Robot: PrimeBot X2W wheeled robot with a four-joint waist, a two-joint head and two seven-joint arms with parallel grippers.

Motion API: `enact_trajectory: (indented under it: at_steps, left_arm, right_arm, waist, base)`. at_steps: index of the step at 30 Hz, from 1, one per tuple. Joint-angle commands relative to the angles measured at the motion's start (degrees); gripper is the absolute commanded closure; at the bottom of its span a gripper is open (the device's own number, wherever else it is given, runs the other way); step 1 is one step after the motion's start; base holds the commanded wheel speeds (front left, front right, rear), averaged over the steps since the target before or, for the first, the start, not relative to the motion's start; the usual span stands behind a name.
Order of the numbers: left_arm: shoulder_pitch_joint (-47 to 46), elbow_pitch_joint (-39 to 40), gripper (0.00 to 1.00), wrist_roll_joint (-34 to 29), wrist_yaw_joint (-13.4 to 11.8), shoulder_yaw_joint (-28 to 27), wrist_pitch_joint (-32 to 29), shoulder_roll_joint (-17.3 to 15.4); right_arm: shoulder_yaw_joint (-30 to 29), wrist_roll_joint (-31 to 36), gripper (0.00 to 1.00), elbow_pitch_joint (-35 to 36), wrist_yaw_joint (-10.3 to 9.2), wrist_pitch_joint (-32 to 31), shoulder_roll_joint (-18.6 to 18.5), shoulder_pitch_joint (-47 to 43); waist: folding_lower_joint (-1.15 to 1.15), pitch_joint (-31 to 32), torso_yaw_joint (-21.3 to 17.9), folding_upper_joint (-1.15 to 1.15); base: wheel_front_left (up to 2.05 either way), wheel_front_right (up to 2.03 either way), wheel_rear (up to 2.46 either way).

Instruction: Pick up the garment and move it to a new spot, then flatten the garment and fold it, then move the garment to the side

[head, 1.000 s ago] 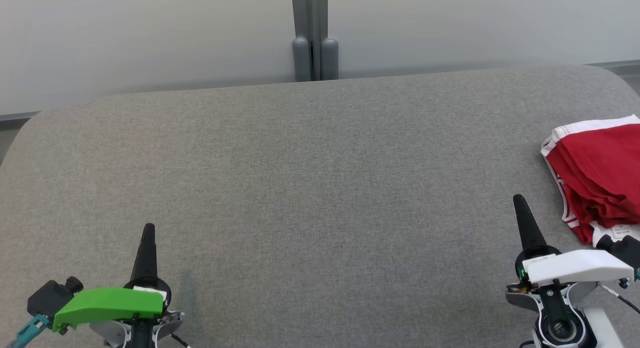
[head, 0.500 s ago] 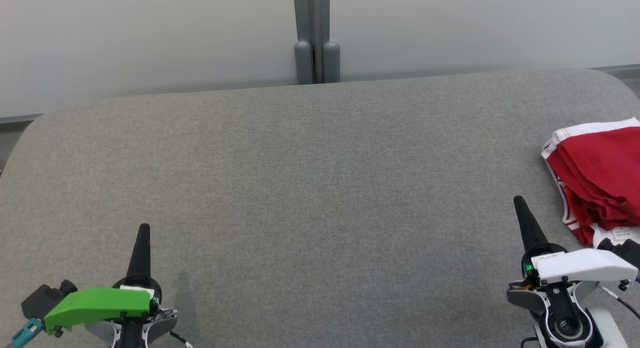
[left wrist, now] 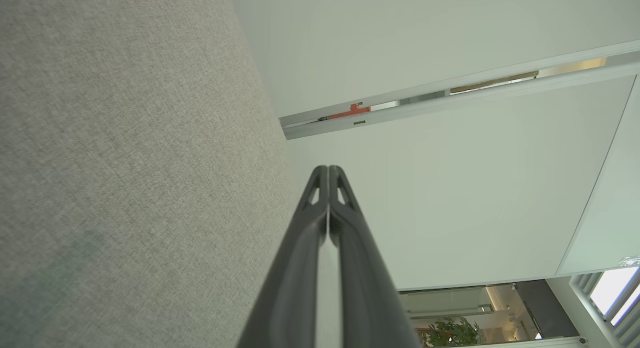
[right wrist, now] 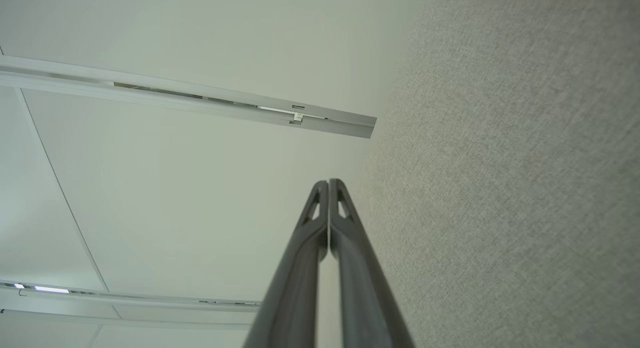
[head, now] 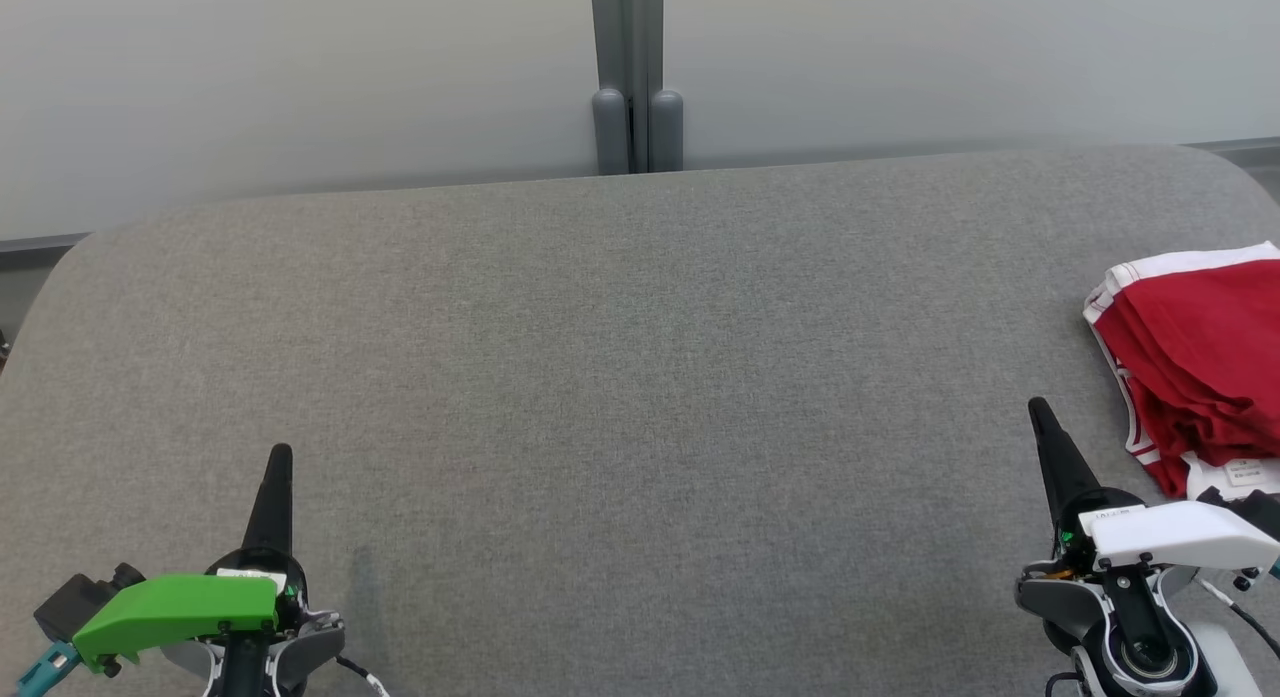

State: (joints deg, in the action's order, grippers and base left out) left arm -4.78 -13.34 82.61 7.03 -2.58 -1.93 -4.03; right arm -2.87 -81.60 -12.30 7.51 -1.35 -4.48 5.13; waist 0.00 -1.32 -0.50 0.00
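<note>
The garment (head: 1195, 362) is seen folded at the right edge of the frame, its length running up and down. It lies just right of the right gripper (head: 1040, 414) and well apart from the left gripper (head: 280, 459). Both are pressed together, with nothing held.

The red garment (head: 1195, 362) — white-trimmed, folded into a stack of layers — lies at the surface's far right edge.

My head view's right edge cuts off the red garment (head: 1200, 357), and my right wrist's white cover (head: 1180, 532) hides part of its near edge. The print on its white label (head: 1243, 467) is too small to read.
</note>
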Motion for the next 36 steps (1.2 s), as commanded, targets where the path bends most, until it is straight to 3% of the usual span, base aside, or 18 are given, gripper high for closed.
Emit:
enact_trajectory:
  at_steps: [1, 29, 36]
  left_arm:
    - [-1.2, 0.1, 1.0, 1.2, 0.3, -0.5, -0.3, -0.2]
    - [-1.8, -0.7, 1.0, 11.2, 0.6, -2.6, -3.5, 0.1]
    - [-1.7, -0.7, 1.0, 11.0, 0.6, -2.7, -3.7, 0.2]
  right_arm:
    - [-0.2, -1.4, 1.0, 0.0, -0.02, -0.4, -0.2, 0.9]
    - [-1.7, -12.6, 1.0, -1.7, -0.01, -3.8, 0.1, 1.2]
    - [-1.9, -12.4, 1.0, -1.7, -0.01, -3.9, 0.3, 1.2]
  waist:
    - [0.0, 0.1, 0.0, 0.0]
    - [0.0, 1.1, 0.5, 0.0]
    - [0.0, 1.1, 0.5, 0.0]
  base:
    - [0.0, 0.0, 0.0]
    - [0.0, 0.0, 0.0]
    - [0.0, 0.0, 0.0]
